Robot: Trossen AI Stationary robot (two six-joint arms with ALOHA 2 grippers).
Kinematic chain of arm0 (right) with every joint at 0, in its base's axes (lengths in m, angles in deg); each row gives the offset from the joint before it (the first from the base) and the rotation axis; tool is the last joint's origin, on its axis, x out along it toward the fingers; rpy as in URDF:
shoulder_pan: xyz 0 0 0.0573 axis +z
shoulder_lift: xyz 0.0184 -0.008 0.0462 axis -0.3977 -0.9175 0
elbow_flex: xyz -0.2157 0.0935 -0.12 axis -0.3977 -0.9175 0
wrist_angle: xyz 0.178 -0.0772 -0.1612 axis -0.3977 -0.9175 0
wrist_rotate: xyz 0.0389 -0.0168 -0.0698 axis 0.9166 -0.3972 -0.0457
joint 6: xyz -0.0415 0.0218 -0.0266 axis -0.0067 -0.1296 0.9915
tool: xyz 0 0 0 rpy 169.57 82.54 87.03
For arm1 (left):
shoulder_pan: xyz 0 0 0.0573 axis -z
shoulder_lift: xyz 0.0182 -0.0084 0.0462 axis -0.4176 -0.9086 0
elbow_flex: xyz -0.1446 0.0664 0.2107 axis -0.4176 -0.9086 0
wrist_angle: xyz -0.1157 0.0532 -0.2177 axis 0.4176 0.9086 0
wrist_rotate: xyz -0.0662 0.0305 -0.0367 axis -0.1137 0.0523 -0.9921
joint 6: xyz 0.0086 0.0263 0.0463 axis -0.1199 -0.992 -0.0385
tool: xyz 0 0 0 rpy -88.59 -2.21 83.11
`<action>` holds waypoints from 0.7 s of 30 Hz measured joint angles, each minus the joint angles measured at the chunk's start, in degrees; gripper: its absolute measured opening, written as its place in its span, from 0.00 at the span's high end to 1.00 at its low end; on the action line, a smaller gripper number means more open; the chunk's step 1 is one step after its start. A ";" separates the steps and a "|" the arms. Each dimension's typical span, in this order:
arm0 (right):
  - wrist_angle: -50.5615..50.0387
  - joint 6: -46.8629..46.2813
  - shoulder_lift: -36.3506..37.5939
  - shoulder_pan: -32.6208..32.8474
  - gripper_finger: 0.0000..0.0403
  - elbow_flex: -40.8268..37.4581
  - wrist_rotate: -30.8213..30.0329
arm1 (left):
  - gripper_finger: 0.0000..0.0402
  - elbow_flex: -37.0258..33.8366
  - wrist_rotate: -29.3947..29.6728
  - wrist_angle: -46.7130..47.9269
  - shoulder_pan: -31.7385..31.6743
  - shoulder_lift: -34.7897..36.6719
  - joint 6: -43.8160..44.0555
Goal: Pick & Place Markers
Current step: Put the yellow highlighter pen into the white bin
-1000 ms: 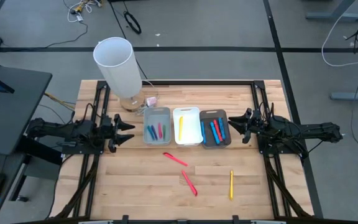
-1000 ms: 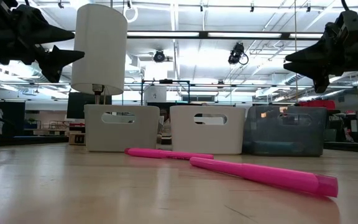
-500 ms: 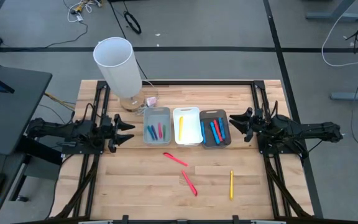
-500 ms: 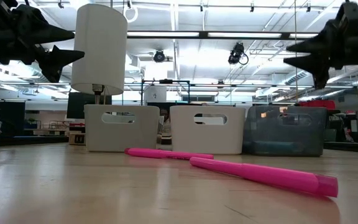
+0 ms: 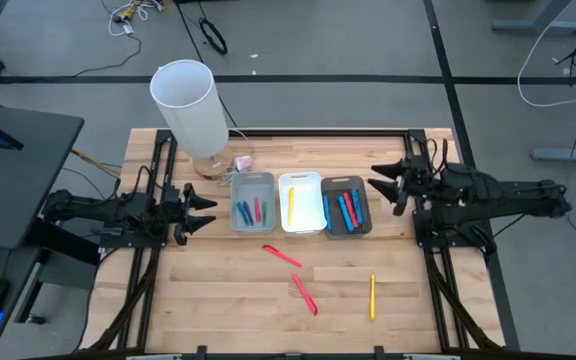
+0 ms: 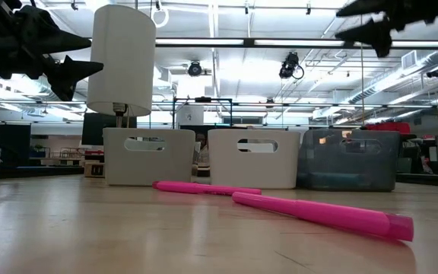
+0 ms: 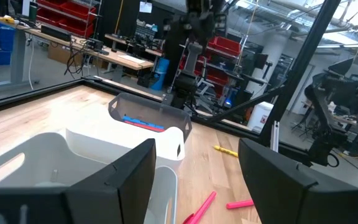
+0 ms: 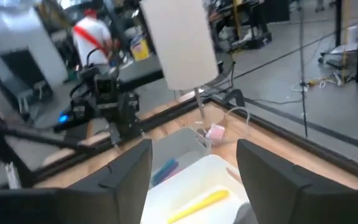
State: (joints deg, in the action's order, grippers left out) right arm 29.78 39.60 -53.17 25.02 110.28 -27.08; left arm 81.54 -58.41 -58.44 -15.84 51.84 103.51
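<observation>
Three markers lie flat on the wooden table in the high view: a red one (image 5: 281, 255), a second red one (image 5: 305, 293) and a yellow one (image 5: 372, 296). The low view shows the two red ones as pink sticks (image 6: 207, 187) (image 6: 322, 215). More markers lie in three bins: blue, green and red in the grey bin (image 5: 253, 203), yellow in the white bin (image 5: 300, 203), blue and red in the dark bin (image 5: 346, 206). My left gripper (image 5: 204, 205) hovers open left of the grey bin. My right gripper (image 5: 384, 183) hangs open, high beside the dark bin's far right corner.
A tall white cylindrical lamp (image 5: 184, 106) stands at the table's far left, behind the grey bin, with a small pink object (image 5: 244, 160) beside it. Bare wood spreads around the loose markers toward the near edge. Black frame rails (image 5: 318, 131) run along the table's edges.
My right gripper has risen well above the bins and drifted toward the table's far edge, opening wider. My left gripper and all markers have kept still.
</observation>
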 joint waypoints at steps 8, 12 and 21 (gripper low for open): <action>-9.92 14.04 -13.13 0.02 0.47 16.14 14.06 | 0.42 0.00 -0.01 0.00 0.00 0.00 -0.01; -16.52 18.03 -18.05 0.02 0.49 21.89 17.99 | 0.42 0.00 -0.01 0.00 0.00 0.00 -0.01; -31.41 28.73 -24.09 4.64 0.49 31.21 20.17 | 0.42 0.00 -0.02 0.00 0.02 0.00 0.00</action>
State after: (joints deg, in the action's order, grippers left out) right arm -1.62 68.33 -77.27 29.66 141.49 -6.90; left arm 81.54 -58.43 -58.43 -15.82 51.84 103.50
